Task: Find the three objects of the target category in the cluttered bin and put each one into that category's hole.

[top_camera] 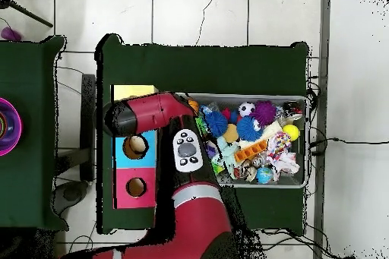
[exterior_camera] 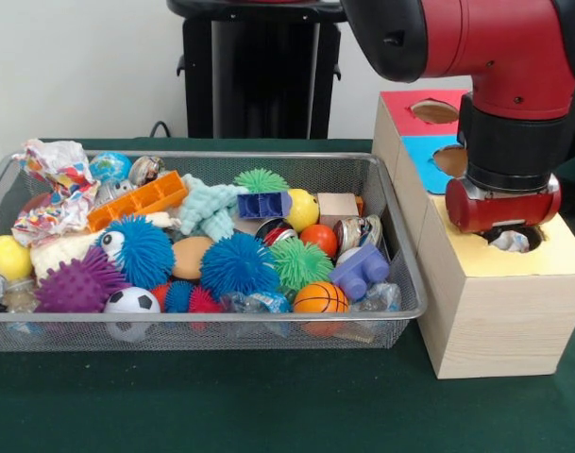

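My gripper (exterior_camera: 506, 229) hangs straight down over the hole (exterior_camera: 531, 232) in the pale yellow top of the wooden box (exterior_camera: 551, 257) at the right. A crumpled paper wad (exterior_camera: 510, 242) shows in the hole directly under it. Whether the gripper grips the wad cannot be seen. Two more printed paper wads lie in the far left corner of the wire mesh bin (exterior_camera: 221, 157): one (exterior_camera: 57, 164) at the rim, one (exterior_camera: 47, 215) just in front of it. In the overhead view the red arm (top_camera: 144, 114) covers the yellow box (top_camera: 133, 91) and hides the gripper.
The bin holds spiky rubber balls, a mint fuzzy toy (exterior_camera: 210, 206), an orange tray (exterior_camera: 139, 200), a soccer ball (exterior_camera: 131, 302) and a mini basketball (exterior_camera: 320, 298). Behind the yellow box stand the blue-topped box (exterior_camera: 427, 151) and the red-topped box (exterior_camera: 405, 102). The black pedestal (exterior_camera: 259, 75) stands behind the bin.
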